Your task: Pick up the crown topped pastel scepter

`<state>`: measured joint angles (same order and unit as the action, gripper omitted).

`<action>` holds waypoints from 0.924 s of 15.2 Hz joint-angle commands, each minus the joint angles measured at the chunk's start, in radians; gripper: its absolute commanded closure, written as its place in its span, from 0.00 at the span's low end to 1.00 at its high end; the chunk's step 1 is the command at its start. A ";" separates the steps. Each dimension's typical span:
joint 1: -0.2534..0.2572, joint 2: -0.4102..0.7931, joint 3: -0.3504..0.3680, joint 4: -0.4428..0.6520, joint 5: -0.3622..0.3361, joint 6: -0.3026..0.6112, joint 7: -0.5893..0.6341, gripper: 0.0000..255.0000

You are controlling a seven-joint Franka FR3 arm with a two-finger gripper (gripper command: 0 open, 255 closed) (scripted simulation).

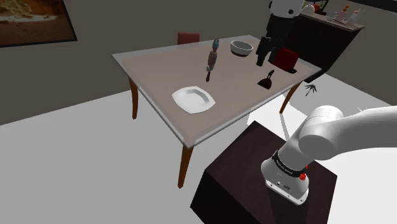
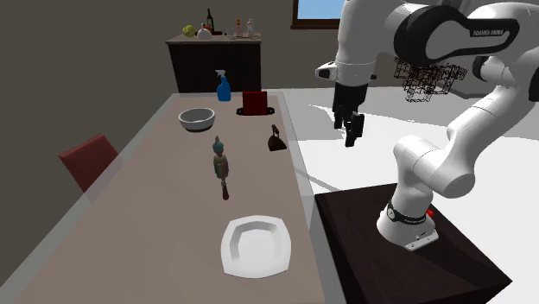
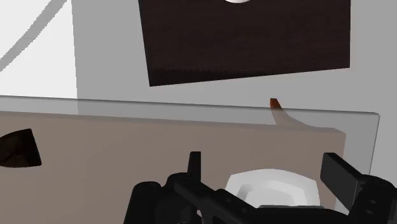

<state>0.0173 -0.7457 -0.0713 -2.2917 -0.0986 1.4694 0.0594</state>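
The claw point(image 2: 350, 129) hangs high near the counter's point(image 2: 164, 173) stand-side edge, fingers spread wide with nothing between them, and the wrist view looks down on the white plate point(image 3: 273, 188). The scepter point(image 2: 221, 164) is well apart from it, mid-counter between that plate and the grey bowl point(image 2: 197, 118), its teal head toward the bowl. It looks light, stiff and slim, so it's likely to roll or slip. I'd pinch across the thicker middle, not the ornate top, which seems the most fragile part.
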 commanded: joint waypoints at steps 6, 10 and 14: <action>-0.015 0.080 -0.028 -0.054 -0.031 0.217 0.006 0.00; -0.027 0.167 -0.052 -0.070 -0.052 0.387 0.011 0.00; -0.037 0.271 -0.076 -0.062 -0.069 0.549 0.017 0.00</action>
<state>-0.0166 -0.5051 -0.1394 -2.3589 -0.1628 1.9730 0.0771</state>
